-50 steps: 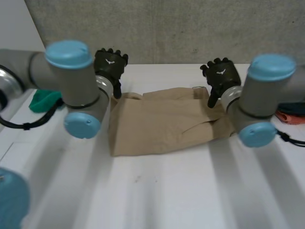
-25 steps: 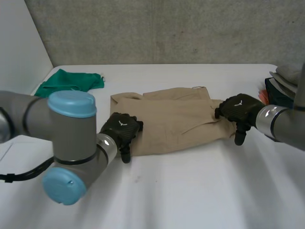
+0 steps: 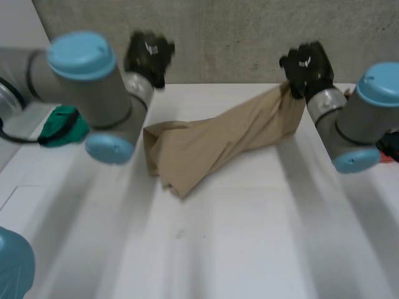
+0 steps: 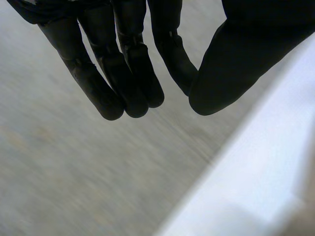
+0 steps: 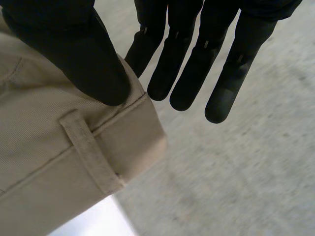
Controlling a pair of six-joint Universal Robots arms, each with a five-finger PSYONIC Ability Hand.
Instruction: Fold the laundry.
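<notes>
The right hand [image 3: 305, 67] pinches a waistband corner of the tan trousers [image 3: 212, 146] above the white bench [image 3: 249, 237], where the rest lies bunched. The left hand [image 3: 148, 53] hovers with index finger and thumb touching, holding nothing.

No words or numbers can be read. The left hand [image 3: 148, 53], at eleven o'clock, and the right hand [image 3: 305, 65], at one o'clock, each bear a small white mark, perhaps a logo.
</notes>
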